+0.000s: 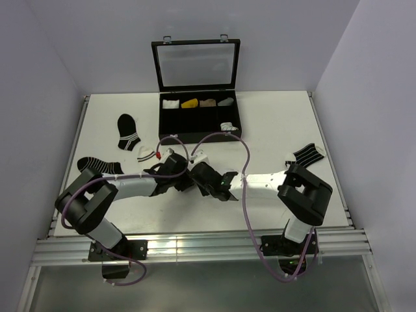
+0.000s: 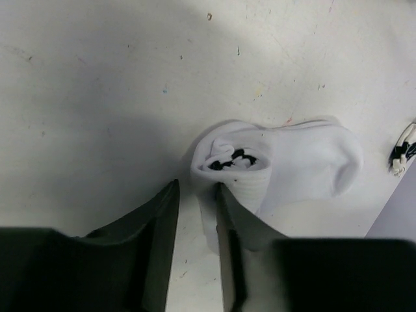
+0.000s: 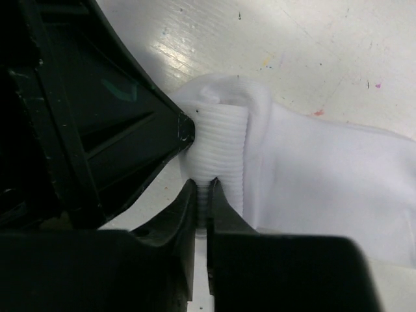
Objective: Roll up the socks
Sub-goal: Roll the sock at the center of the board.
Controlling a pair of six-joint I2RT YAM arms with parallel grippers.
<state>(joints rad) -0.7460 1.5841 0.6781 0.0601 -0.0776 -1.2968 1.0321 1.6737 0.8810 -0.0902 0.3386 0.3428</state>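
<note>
A white sock (image 2: 305, 162) lies on the table, its ribbed cuff end rolled into a tight tube (image 2: 237, 170) with black fabric showing in the core. In the right wrist view my right gripper (image 3: 203, 183) is shut on the ribbed roll (image 3: 221, 140). My left gripper (image 2: 197, 185) is open. Its right finger (image 2: 237, 221) presses against the roll, its left finger stands clear, and a strip of fabric lies between them. In the top view both grippers, left (image 1: 184, 177) and right (image 1: 209, 177), meet at the table's middle and hide most of the sock.
An open black case (image 1: 195, 133) with small rolled bundles stands at the back. Black striped socks lie at the left (image 1: 128, 132), (image 1: 97, 166) and the right (image 1: 305, 155). A small pale sock (image 1: 146, 154) lies near the left arm.
</note>
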